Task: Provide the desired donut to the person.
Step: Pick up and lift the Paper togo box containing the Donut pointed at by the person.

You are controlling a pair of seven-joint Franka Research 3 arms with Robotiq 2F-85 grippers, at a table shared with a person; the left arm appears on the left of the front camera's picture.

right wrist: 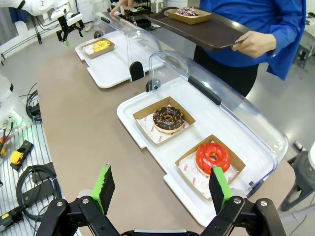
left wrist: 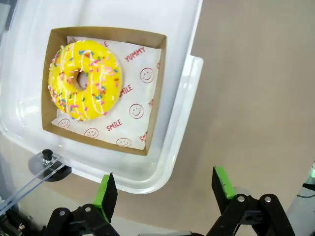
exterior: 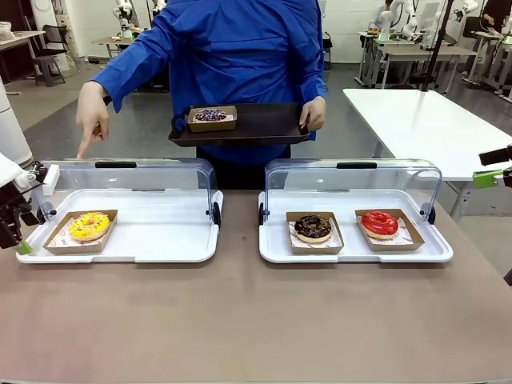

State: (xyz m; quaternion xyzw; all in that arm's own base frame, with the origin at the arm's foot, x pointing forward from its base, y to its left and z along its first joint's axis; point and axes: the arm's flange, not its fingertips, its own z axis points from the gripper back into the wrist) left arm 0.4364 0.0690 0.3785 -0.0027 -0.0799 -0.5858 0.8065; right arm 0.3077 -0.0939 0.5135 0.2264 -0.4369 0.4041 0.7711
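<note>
The left pincer (left wrist: 162,184) has its 2 green fingers wide apart with nothing between them. It hangs over the edge of the white tray (left wrist: 182,98) and the counter (left wrist: 256,98). From it, the yellow donut (left wrist: 84,80) sits up at 10 o'clock, lying flat in its paper box (left wrist: 156,93) inside that tray. The person (exterior: 232,48) points a finger of 1 hand (exterior: 92,120) down at this case, so I think yellow is the 1 they want. The box wall is thin, so the pincer could slip off it, or go too deep and squash the soft icing. The tray rim could catch the box and tip it. The clear lid (exterior: 128,180) stands open at 12 o'clock from the box, and a lift that swings too far back could bump it. The person's other hand holds a black tray (exterior: 264,128) with 1 boxed donut (exterior: 211,117) on it, and a hard push could tilt it. The right pincer (right wrist: 160,182) is wide apart and empty too. It has the red donut (right wrist: 212,157) at 1 o'clock and the dark donut (right wrist: 169,118) at 12 o'clock, and grabbing either would be the wrong pick.
</note>
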